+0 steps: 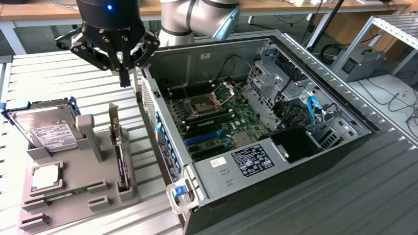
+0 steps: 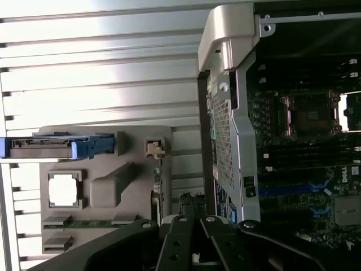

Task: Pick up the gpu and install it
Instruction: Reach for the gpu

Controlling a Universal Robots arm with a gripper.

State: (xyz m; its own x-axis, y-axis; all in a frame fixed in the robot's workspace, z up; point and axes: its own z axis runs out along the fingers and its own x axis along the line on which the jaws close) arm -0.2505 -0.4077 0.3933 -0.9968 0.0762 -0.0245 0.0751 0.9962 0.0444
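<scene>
On the bench (image 1: 52,83), the open computer case (image 1: 261,122) sat right beside the hand (image 1: 124,82). Below the hand, the grey holder (image 1: 85,196) held the gpu (image 1: 119,152) on edge, long axis running away from it. Fingers (image 1: 123,73) pressed together, empty.

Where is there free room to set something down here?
Bare ribbed metal table behind the grey parts holder, and at the exterior view's right of the open black computer case. Crowded: the narrow gap between them, near the black gripper.

The gpu (image 1: 119,159), a thin dark card with pale end bracket, upright on edge in the grey holder (image 1: 68,198)
</scene>
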